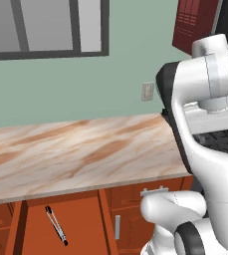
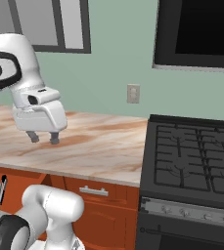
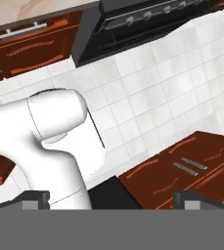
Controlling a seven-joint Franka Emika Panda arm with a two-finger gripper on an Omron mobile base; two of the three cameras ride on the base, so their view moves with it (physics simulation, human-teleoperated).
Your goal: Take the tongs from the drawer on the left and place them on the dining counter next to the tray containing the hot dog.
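In the open drawer (image 1: 60,219) lie the tongs (image 1: 56,225), seemingly flat; jaws spread wide above the counter (image 2: 99,146).

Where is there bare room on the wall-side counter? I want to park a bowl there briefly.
The counter is bare from the wall to its front edge, across to the stove on its right end. The open gripper hangs over its right part. Below its front edge, the open drawer holds the tongs, with bare wood beside them.
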